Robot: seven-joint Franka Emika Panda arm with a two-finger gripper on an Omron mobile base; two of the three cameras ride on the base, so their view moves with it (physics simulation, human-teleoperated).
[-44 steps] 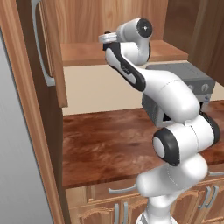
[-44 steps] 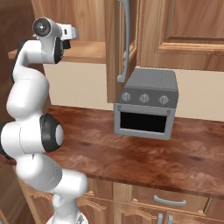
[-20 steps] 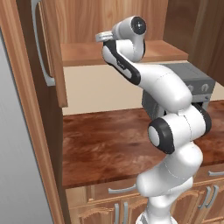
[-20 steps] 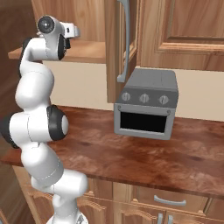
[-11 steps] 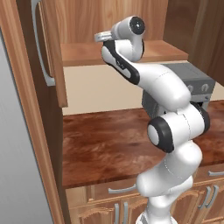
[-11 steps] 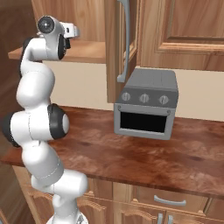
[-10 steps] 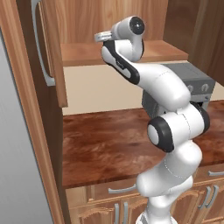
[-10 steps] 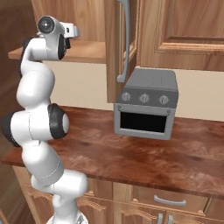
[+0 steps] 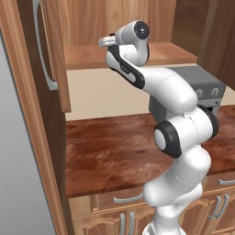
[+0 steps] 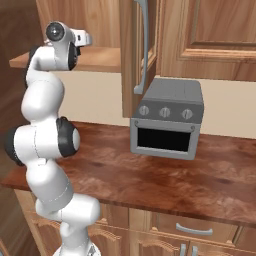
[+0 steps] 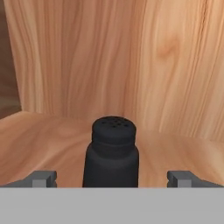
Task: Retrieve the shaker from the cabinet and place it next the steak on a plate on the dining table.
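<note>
Gripper [image 11: 111, 178] was spread wide, fingertips [image 11: 43, 178] well apart, one on each side of the shaker [image 11: 111, 153], neither touching it. Shaker stood upright on the cabinet [image 9: 55, 59] shelf, centred between the fingertips, with the cabinet's back wall close behind it. In the base views the arm reached up to shelf level, hand [image 9: 110, 41] at the shelf's front edge, inside the cabinet opening. Cabinet door with silver handle [image 9: 42, 50] was swung open, left of the arm. Grey toaster [image 10: 167, 119] sat on the counter [image 10: 190, 182] below the cabinet, to its right.
</note>
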